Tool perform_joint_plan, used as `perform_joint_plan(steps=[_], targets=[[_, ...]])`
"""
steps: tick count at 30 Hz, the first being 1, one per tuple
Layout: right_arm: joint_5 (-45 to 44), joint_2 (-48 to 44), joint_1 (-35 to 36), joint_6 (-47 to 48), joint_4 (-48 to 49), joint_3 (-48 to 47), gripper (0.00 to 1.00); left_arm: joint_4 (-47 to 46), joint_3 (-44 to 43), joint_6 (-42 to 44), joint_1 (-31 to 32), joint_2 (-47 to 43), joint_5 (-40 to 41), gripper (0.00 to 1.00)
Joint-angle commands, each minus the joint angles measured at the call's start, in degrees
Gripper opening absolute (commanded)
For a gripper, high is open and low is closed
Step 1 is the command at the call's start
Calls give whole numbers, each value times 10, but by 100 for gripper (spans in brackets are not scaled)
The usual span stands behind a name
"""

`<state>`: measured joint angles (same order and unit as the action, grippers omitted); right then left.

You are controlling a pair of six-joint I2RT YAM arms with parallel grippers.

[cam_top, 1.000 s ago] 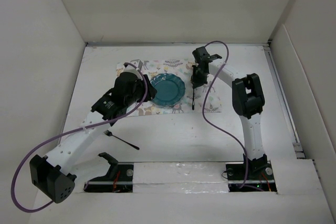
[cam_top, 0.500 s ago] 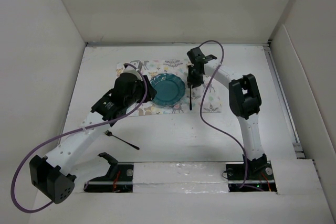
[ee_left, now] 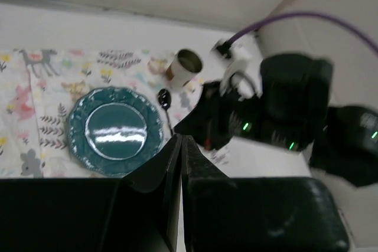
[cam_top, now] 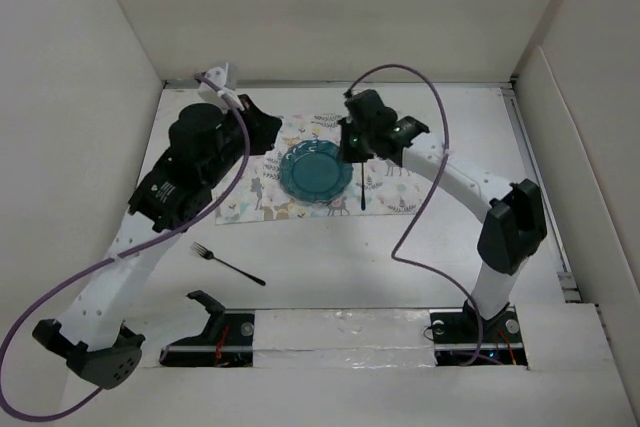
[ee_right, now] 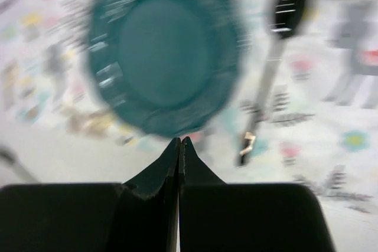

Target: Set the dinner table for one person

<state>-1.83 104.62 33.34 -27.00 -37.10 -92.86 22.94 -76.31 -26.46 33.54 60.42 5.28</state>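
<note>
Counter under both arms carries the mat with plate and spoon laid; left tool and right tool are closed and empty, so cutlery-laying probably calls next for the right to open over the off-mat fork.

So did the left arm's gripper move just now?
Yes. The left gripper has backed away from the left rim of the teal plate, toward the far-left corner of the dinner table; the plate stayed put.
</note>
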Motion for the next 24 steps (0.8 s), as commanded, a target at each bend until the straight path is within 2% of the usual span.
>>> perform_joint_plan(steps=[1, 4, 6, 7, 8, 11, 12, 16, 19, 24], targets=[[43, -20, 122, -7, 93, 32, 0, 9, -52, -35, -1, -34, 5, 0], [31, 13, 213, -10, 128, 22, 0, 50, -73, -53, -1, -65, 22, 0], [31, 55, 266, -10, 143, 7, 2, 86, -117, -56, -1, -72, 62, 10], [30, 92, 296, -2, 139, -33, 15, 117, -151, -59, -1, -78, 82, 19], [25, 92, 296, -2, 139, -34, 24, 129, -165, -61, -1, -82, 91, 22], [22, 162, 345, 17, 135, -95, 44, 164, -214, -66, -1, -92, 115, 31], [3, 180, 356, 21, 132, -109, 47, 171, -221, -67, -1, -94, 119, 32], [-18, 270, 392, 34, 109, -193, 54, 217, -241, -68, -1, -104, 126, 34], [-40, 329, 405, 36, 85, -252, 55, 253, -251, -62, -1, -111, 139, 34], [-48, 374, 405, 41, 68, -303, 56, 265, -255, -56, -1, -118, 139, 34]])
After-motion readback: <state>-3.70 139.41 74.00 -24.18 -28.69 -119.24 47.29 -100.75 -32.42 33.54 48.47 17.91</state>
